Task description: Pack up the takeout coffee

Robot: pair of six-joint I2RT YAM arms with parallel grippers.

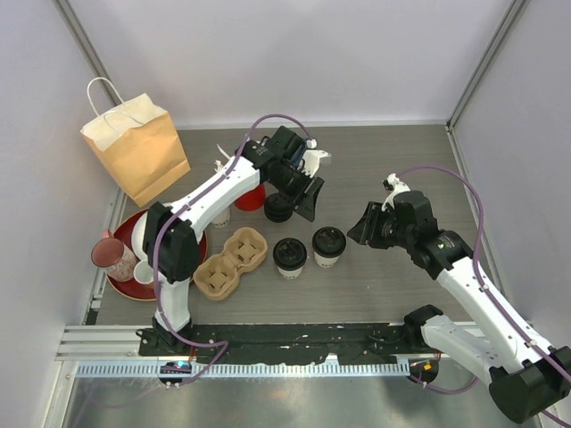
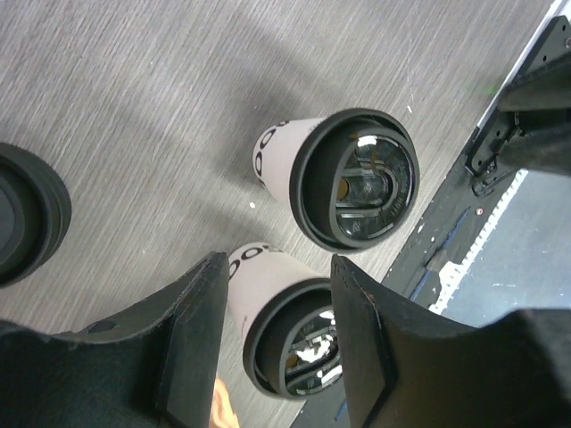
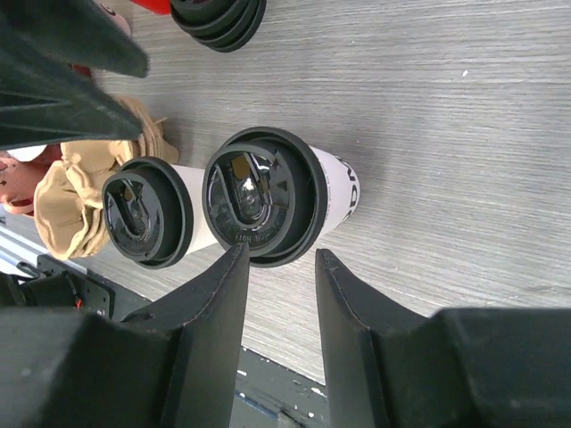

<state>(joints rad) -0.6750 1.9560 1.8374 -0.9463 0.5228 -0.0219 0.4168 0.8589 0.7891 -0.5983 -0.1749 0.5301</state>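
Observation:
Two cream-white coffee cups with black sip lids stand side by side mid-table, the left cup (image 1: 290, 257) and the right cup (image 1: 328, 245). My left gripper (image 1: 306, 194) is open and empty, raised behind them. In the left wrist view (image 2: 278, 263) the left cup (image 2: 285, 334) shows between the fingers, below and apart, with the right cup (image 2: 355, 178) beyond. My right gripper (image 1: 361, 227) is open and empty just right of the right cup. In the right wrist view (image 3: 281, 259) its fingertips sit close to that cup's lid (image 3: 265, 196), and the left cup (image 3: 147, 212) is beside it.
A brown cardboard cup carrier (image 1: 232, 261) lies left of the cups. A stack of black lids (image 1: 277, 210) and a red cup (image 1: 251, 198) sit behind. A brown paper bag (image 1: 138, 150) stands back left. A red plate (image 1: 125, 283) holds a mug and a pink glass.

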